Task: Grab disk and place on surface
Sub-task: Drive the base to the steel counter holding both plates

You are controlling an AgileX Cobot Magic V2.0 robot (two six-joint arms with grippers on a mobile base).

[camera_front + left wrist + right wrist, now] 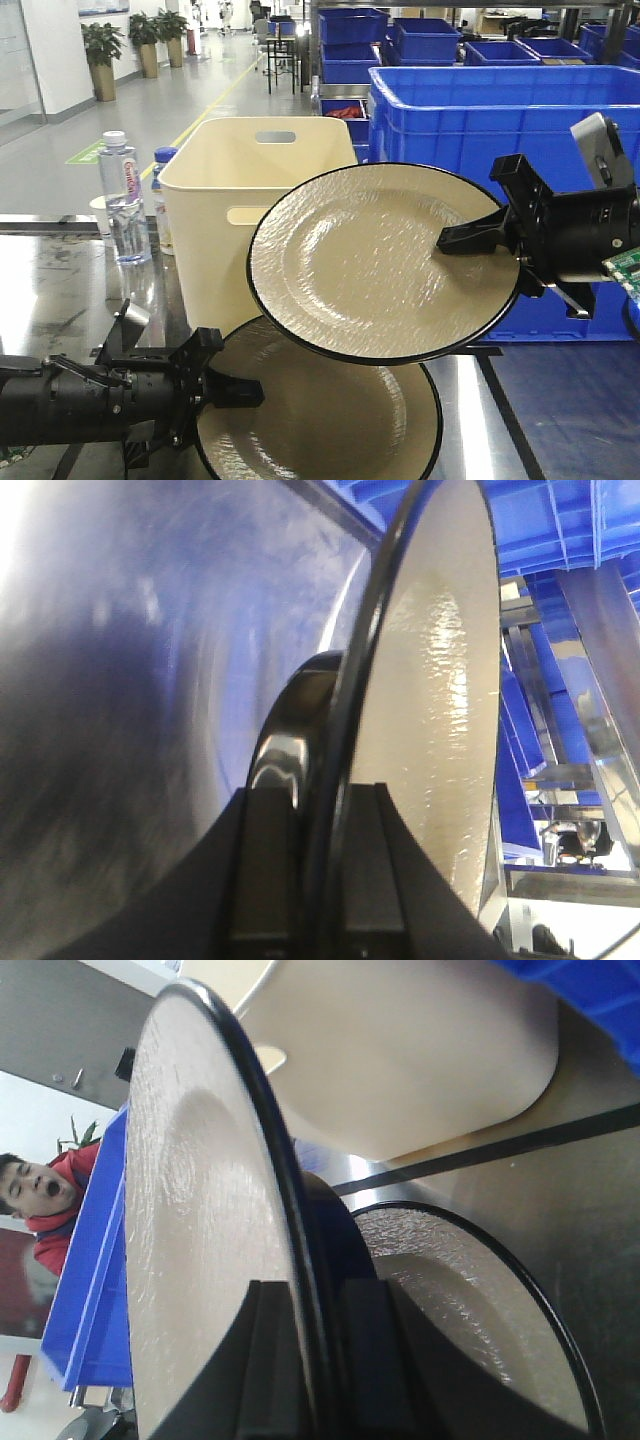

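Front cam: R pincer is clenching top disk by its rim, holding it airborne over low disk, which L pincer is gripping above desk level; L wrist cam: L pincer is clamping low disk at the rim; R wrist cam: R pincer is pinching top disk clear of desk, so grab's looking done w/ placing pending.

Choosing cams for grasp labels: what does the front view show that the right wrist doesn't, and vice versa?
Front only: left gripper at the lower disk rim, and a bottle. Right wrist only: upper disk edge-on, its rim between both fingers; a person in red. Both: the two disks, cream bin, blue crate, right gripper shut on the upper disk.
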